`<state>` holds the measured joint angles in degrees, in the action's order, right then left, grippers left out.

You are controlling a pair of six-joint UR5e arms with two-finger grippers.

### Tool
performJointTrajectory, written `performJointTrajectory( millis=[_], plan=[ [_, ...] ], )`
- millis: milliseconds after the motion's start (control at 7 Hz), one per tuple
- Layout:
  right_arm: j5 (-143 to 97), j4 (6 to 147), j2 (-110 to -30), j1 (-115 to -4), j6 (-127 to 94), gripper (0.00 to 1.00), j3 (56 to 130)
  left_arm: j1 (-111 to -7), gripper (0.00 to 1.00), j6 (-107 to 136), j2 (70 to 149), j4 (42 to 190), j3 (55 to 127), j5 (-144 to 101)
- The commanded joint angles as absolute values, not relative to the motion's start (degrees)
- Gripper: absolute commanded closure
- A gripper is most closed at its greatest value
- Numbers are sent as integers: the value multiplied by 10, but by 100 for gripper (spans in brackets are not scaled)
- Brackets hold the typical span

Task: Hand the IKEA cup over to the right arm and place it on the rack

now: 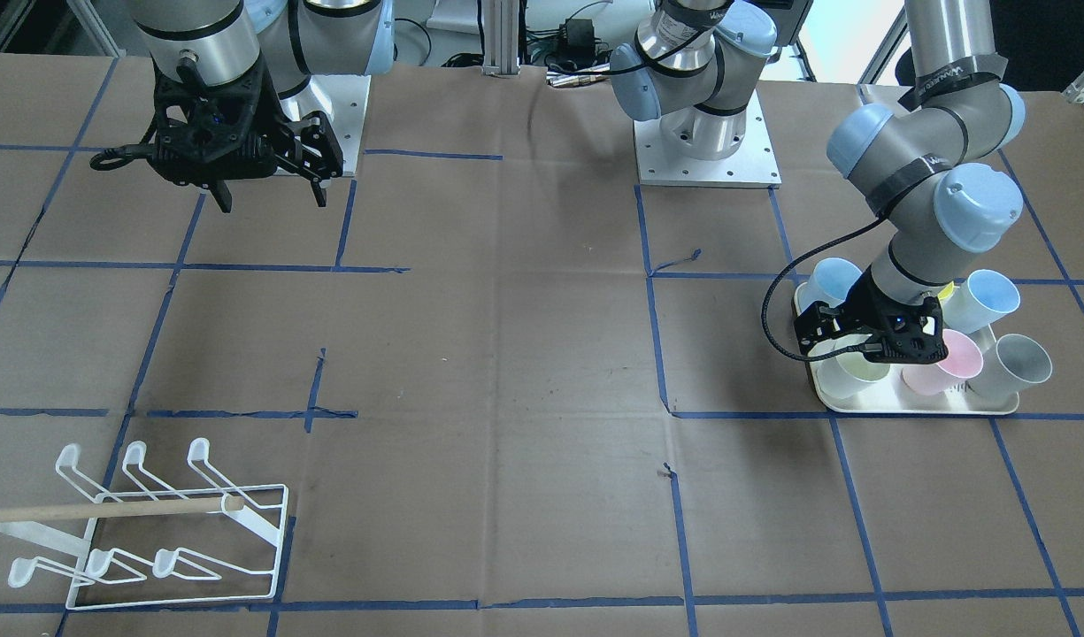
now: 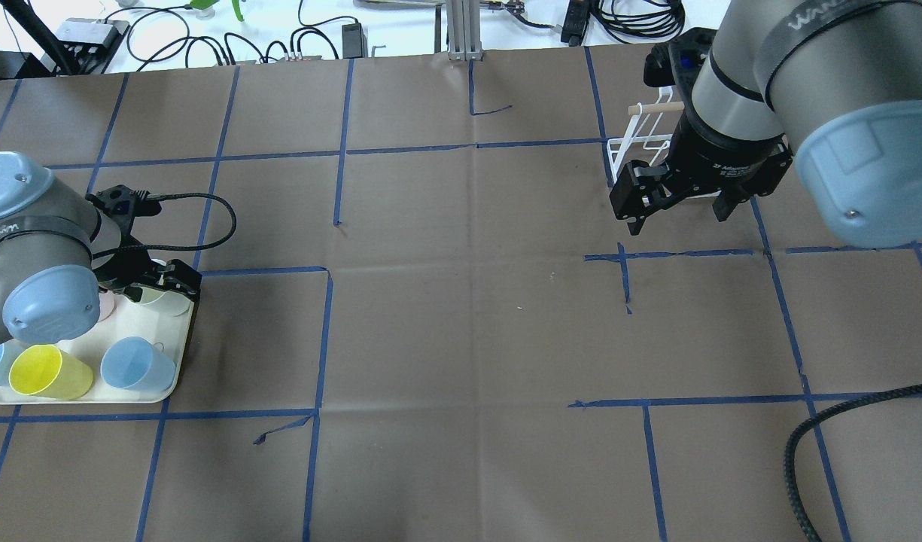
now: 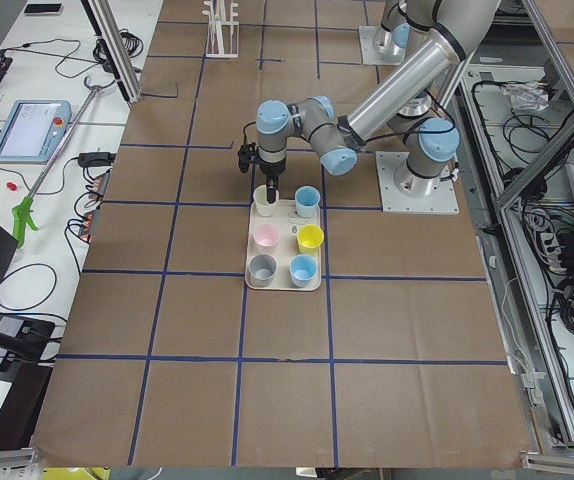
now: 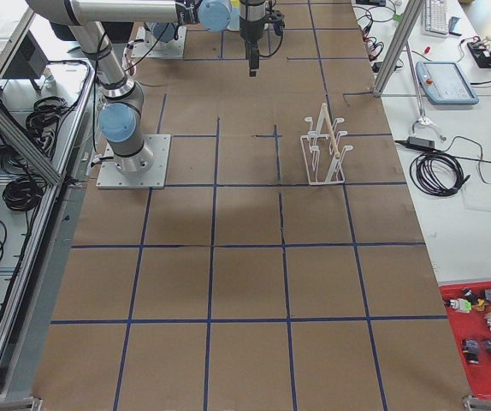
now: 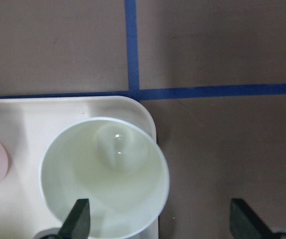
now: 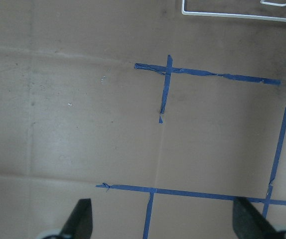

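In the front view, the left hand (image 5: 160, 221) is spread over a green cup (image 1: 860, 372) on the tray (image 1: 913, 404), at right. The right hand (image 1: 272, 202) is spread, upper left. The rack (image 1: 179, 531) is seen lower left.

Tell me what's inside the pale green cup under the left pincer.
The pale green plastic cup holds nothing visible, only its glossy bare bottom. One black finger of the left pincer sits over the opening and hides a small patch of the inner wall.
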<state>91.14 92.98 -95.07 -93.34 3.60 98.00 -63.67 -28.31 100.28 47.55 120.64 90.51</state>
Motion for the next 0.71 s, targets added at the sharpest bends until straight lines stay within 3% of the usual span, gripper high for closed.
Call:
performJointTrajectory(
  millis=[0,286,571],
  plan=[
    [911,930,-951,-933,36,0,980,-637,36,-288,1008,466,1203,908],
    [911,929,-951,-933,36,0,982,-639,94,-284,1007,473,1201,908],
    [911,930,-952,-933,36,0,988,-640,100,-283,1000,489,1200,901]
  ],
)
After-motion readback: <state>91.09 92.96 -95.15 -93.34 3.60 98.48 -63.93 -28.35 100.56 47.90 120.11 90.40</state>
